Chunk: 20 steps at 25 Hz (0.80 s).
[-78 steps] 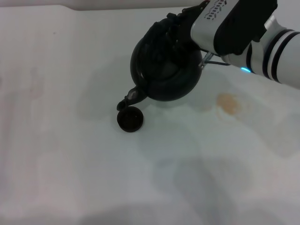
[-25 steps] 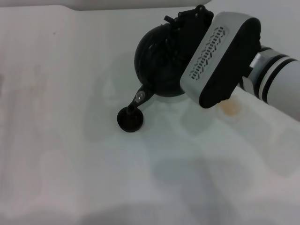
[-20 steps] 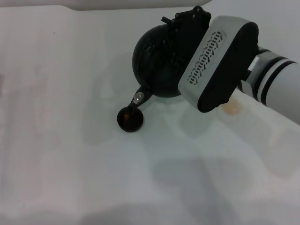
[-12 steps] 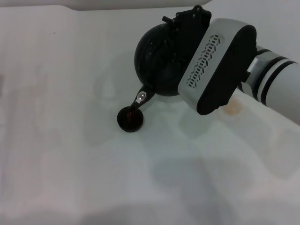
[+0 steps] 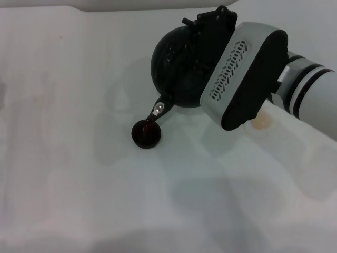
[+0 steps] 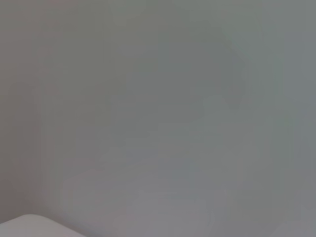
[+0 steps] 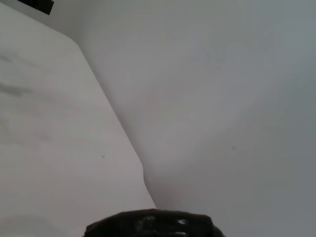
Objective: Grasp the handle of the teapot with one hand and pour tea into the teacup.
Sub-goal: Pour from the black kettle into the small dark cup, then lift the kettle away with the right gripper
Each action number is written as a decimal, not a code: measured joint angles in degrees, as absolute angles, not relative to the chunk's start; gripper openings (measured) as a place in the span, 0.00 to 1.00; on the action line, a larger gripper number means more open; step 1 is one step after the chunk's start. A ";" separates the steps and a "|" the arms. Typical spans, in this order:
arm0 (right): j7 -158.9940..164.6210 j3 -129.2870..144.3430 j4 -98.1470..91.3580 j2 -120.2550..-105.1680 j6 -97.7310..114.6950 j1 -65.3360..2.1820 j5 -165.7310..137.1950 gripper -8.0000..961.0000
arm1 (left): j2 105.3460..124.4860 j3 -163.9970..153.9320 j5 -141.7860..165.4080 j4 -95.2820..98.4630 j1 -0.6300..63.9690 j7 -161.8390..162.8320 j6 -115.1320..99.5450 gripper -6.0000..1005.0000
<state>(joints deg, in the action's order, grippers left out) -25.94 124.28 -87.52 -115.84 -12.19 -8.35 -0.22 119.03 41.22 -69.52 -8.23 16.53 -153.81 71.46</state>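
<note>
Head view shows the teapot [image 5: 179, 71] held off the white tabletop [image 5: 79, 174] and tipped, its pale-tipped spout [image 5: 157, 109] pointing down at the teacup [image 5: 146, 134]. The teacup stands on the tabletop just below and in front of the teapot, right under the spout tip, with reddish liquid visible inside it. The right gripper [image 5: 208, 29] sits on the far, upper side of the teapot, where the handle is; its grey-and-black wrist housing covers the teapot's right flank, and its fingers are closed on the handle. An orange-brown stain [image 5: 260, 122] marks the tabletop to the right of the teapot, partly behind the arm. Right wrist view catches only a glossy black edge of the teapot [image 7: 153, 224]. The left gripper appears in no view.
</note>
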 joint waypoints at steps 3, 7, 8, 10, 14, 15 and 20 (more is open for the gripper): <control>-25.98 124.27 -87.47 -115.84 -12.19 -8.34 -0.28 0.13 | 119.00 41.22 -69.52 -8.25 16.52 -153.81 71.46 0.88; -26.00 124.09 -87.36 -115.84 -12.13 -8.34 -0.28 0.13 | 119.00 41.22 -69.52 -8.26 16.56 -153.81 71.46 0.88; -26.00 124.04 -87.32 -115.84 -12.12 -8.34 -0.28 0.13 | 119.00 41.22 -69.52 -8.26 16.58 -153.80 71.46 0.88; -26.01 123.96 -87.28 -115.84 -12.12 -8.35 -0.28 0.13 | 119.00 41.22 -69.52 -8.26 16.61 -153.81 71.46 0.88; -26.01 123.94 -87.26 -115.84 -12.12 -8.34 -0.59 0.12 | 119.04 41.22 -69.52 -8.29 16.61 -153.81 71.46 0.88; -25.96 124.01 -87.26 -115.84 -12.12 -8.35 -1.05 0.12 | 119.05 41.22 -69.52 -8.32 16.61 -153.81 71.46 0.88; -25.68 124.24 -87.27 -115.84 -12.12 -8.35 -1.95 0.12 | 119.12 41.22 -69.52 -8.35 16.61 -153.81 71.46 0.88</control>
